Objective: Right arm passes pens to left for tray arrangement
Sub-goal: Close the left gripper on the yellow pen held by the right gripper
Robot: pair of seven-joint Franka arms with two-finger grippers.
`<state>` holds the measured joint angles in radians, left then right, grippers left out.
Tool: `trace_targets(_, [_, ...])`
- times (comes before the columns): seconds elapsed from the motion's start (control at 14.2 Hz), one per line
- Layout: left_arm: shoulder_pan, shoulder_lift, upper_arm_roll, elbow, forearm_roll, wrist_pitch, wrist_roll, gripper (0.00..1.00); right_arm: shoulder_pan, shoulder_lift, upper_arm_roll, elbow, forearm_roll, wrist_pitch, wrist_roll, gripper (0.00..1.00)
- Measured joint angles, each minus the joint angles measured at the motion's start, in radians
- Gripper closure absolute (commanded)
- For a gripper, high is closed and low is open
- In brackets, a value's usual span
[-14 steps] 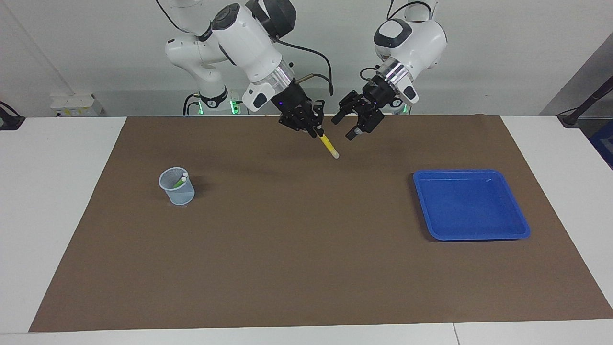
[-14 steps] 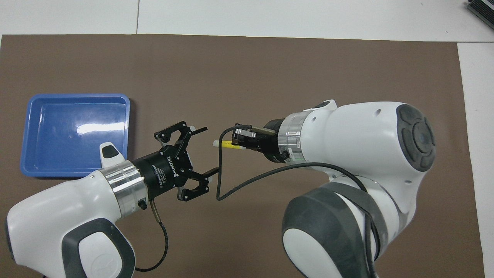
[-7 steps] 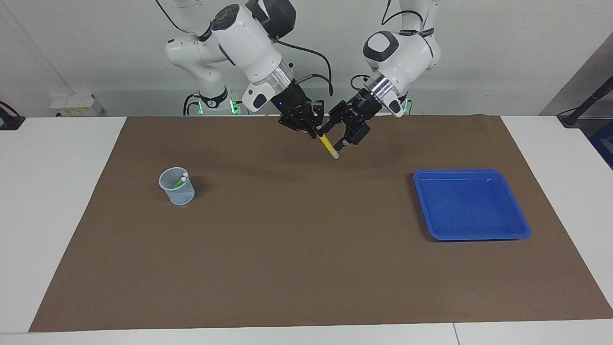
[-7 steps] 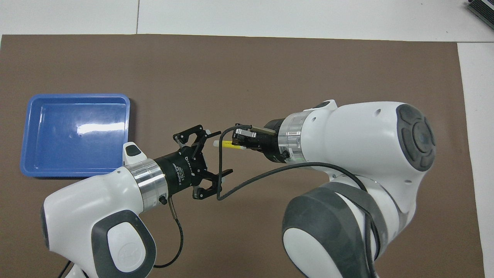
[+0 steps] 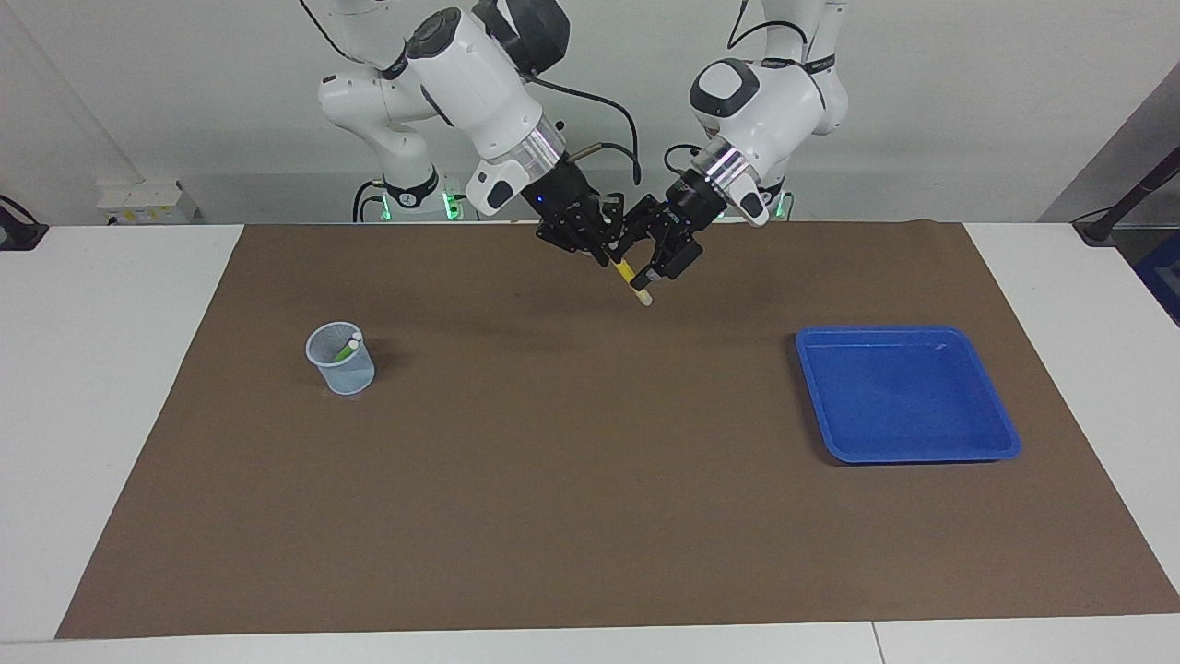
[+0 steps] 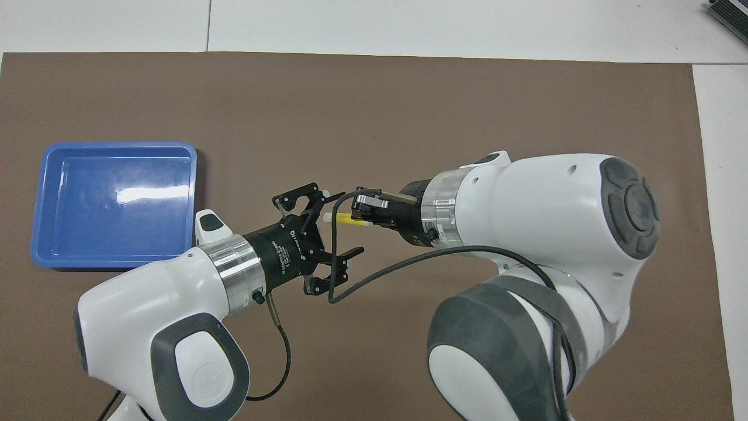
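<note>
Here, working across the facing view from the right arm's end of the bench (image 5: 120, 387): you have a pale mesh cup (image 5: 340, 359) standing upright on the brown mat (image 5: 553, 480), with a green pen (image 5: 347, 349) leaning inside it, pale end up. A third pen you cannot make out.

Next, up in the air over the mat's middle strip close to the robots, your right gripper (image 5: 609, 255), the one with the small blue light, has its fingers pinched tight on the yellow pen (image 5: 632, 280). That pen is slim, bright yellow along the barrel, with a pale tip; it slants downward out of the fingers toward the left arm's end.

Just beside it, your left gripper (image 5: 645, 263) has its fingers spread wide, one to either side of the pen's free end. In the overhead view the pale tip (image 6: 328, 217) lies between those fingers (image 6: 298, 196); whether they touch it you cannot tell.

Last, the blue tray (image 5: 1000, 433) sits flat on the mat toward the left arm's end, farther from the robots than the grippers, well apart from them, shallow with a raised rim and rounded corners.
</note>
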<state>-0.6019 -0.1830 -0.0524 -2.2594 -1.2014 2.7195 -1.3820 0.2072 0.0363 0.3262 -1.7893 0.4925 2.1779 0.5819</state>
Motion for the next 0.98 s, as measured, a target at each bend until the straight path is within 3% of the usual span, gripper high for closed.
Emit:
trace_targets(0.35, [0.0,0.005,0.0,0.004,0.0,0.002,0.0,0.28,-0.001,0.0,-0.001,0.0,0.0,0.0,0.0,1.0])
trace_targets(0.42, [0.0,0.005,0.0,0.004,0.0,0.002,0.0,0.35,-0.001,0.0,-0.001,0.0,0.0,0.0,0.0,1.0])
trace_targets(0.49, [0.0,0.005,0.0,0.005,0.0,0.002,0.0,0.45,-0.001,0.0,-0.001,0.0,0.0,0.0,0.0,1.0])
trace_targets(0.7, [0.0,0.005,0.0,0.007,0.0,0.002,0.0,0.94,-0.001,0.0,-0.001,0.0,0.0,0.0,0.0,1.0])
trace_targets(0.77, [0.0,0.005,0.0,0.007,0.0,0.001,0.0,1.0,-0.001,0.0,-0.001,0.0,0.0,0.0,0.0,1.0])
trace_targets(0.98, [0.0,0.006,0.003,0.01,0.0,-0.002,0.013,1.0,-0.002,0.001,-0.003,-0.001,0.001,-0.002,0.0,1.0])
